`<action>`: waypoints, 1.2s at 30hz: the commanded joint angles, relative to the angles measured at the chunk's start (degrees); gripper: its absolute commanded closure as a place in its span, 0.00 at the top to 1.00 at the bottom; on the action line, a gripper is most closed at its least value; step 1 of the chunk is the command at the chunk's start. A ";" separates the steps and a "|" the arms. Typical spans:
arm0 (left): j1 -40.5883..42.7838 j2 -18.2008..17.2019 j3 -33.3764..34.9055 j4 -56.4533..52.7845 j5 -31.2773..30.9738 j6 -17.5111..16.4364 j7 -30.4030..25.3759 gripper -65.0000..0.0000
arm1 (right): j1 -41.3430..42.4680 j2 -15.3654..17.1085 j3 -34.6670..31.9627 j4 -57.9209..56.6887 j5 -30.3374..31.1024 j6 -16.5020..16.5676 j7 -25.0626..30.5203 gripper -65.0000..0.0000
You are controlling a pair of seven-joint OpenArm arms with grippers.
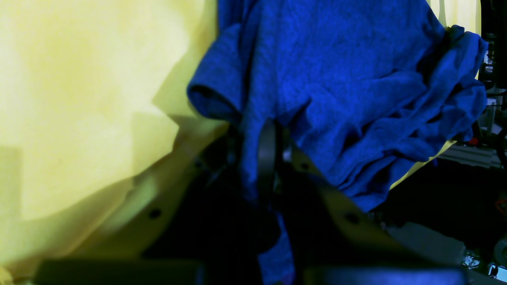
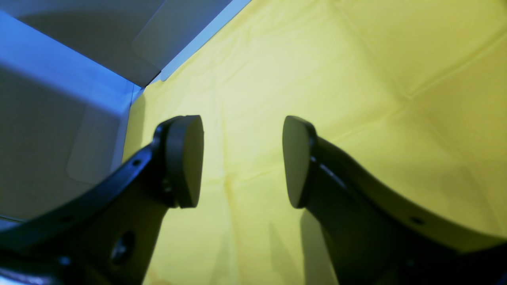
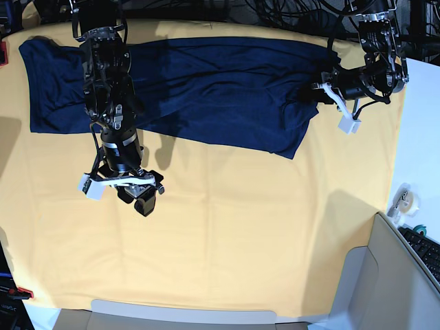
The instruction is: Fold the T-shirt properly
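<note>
The T-shirt (image 3: 220, 89) is dark navy blue and lies stretched across the far side of the yellow table cloth (image 3: 227, 227), its right end bunched. My left gripper (image 3: 311, 96) is at that right end, shut on a fold of the fabric. In the left wrist view the shirt (image 1: 336, 79) hangs crumpled over the closed left gripper (image 1: 269, 158). My right gripper (image 3: 137, 199) hovers over bare cloth just in front of the shirt's left half. In the right wrist view the right gripper (image 2: 241, 162) is open and empty, with only yellow cloth between its pads (image 2: 190, 158).
A grey cardboard box (image 3: 385, 275) stands at the near right corner and also shows in the right wrist view (image 2: 59, 99). A roll of tape (image 3: 402, 199) and a keyboard (image 3: 426, 247) lie on the white surface at the right, past the cloth's edge.
</note>
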 commanded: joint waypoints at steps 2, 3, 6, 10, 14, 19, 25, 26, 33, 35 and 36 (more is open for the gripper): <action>-0.11 -0.26 0.22 0.80 0.14 -0.15 1.81 0.00 | 1.11 1.31 0.30 1.04 -0.17 0.80 1.39 0.49; -0.11 -0.26 0.22 0.89 0.14 -0.15 1.81 0.00 | 1.11 1.40 0.30 1.04 -0.17 0.80 1.39 0.49; -0.20 -0.26 0.22 3.35 0.14 -0.15 1.81 0.00 | 0.93 1.84 2.05 1.04 -0.17 0.80 1.39 0.49; -0.20 -0.26 0.22 6.69 0.14 -0.15 1.81 0.00 | 0.14 1.49 5.92 1.04 -0.17 0.80 1.39 0.49; -0.37 -0.26 0.22 6.78 0.14 -0.15 1.81 0.00 | -0.30 1.75 8.82 1.04 -0.17 0.80 1.39 0.49; -1.78 -0.26 0.22 8.63 -0.12 -0.15 1.81 0.00 | -1.62 1.75 12.95 1.04 -0.17 0.80 1.30 0.49; -1.78 0.10 3.21 16.19 -0.12 -0.15 1.81 0.00 | -3.47 1.75 17.88 1.04 -0.17 0.80 1.04 0.49; -1.78 0.10 4.18 16.45 -0.12 -0.15 1.81 0.00 | -3.55 1.75 18.49 1.04 -0.17 0.80 1.12 0.49; -4.15 2.38 14.02 16.71 0.14 0.02 1.81 0.00 | -5.31 1.84 22.80 1.22 -0.17 0.80 0.95 0.49; -4.59 3.79 15.96 16.71 0.14 0.02 1.81 0.00 | -5.84 2.19 24.03 1.22 -0.17 0.80 0.95 0.49; -4.68 4.75 16.83 16.71 0.23 0.11 1.81 0.00 | -6.10 2.19 24.21 1.22 -0.09 0.80 1.04 0.49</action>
